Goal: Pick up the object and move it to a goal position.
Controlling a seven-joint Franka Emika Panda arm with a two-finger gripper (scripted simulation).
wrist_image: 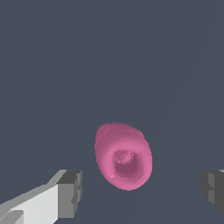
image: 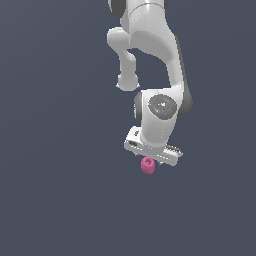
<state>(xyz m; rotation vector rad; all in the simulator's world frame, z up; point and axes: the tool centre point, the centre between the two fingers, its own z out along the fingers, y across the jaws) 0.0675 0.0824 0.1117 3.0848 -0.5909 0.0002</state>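
Note:
The object is a small pink rounded blob [image: 148,165] with a circular dimple, lying on the flat dark grey surface. In the exterior view it sits just below the white gripper hand [image: 151,157], which hovers over it and hides its own fingers. In the wrist view the pink object [wrist_image: 124,156] lies between the two grey fingertips [wrist_image: 70,194], apart from both. My gripper [wrist_image: 142,189] is open and empty, its jaws spread wide on either side of the object.
The white arm [image: 150,60] reaches down from the exterior view's top. The plain dark grey floor [image: 50,175] spreads all around, and no other object shows.

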